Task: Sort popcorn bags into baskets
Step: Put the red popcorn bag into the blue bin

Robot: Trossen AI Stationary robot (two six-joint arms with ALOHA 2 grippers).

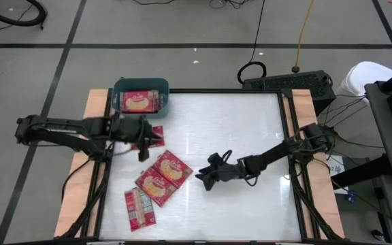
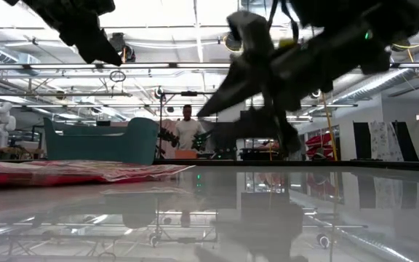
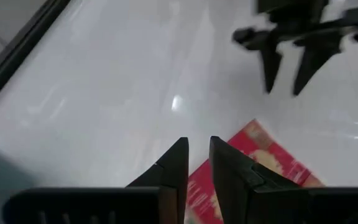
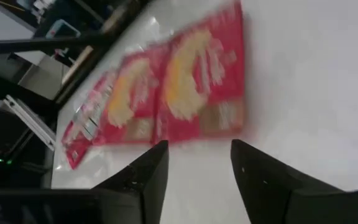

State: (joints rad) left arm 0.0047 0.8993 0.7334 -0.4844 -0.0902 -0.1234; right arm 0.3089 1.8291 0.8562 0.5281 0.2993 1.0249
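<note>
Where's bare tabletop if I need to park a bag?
Free: the table's right half, beyond the right gripper. Crowded: the left side, with popcorn bags in front of the teal basket and the left gripper over them.
</note>
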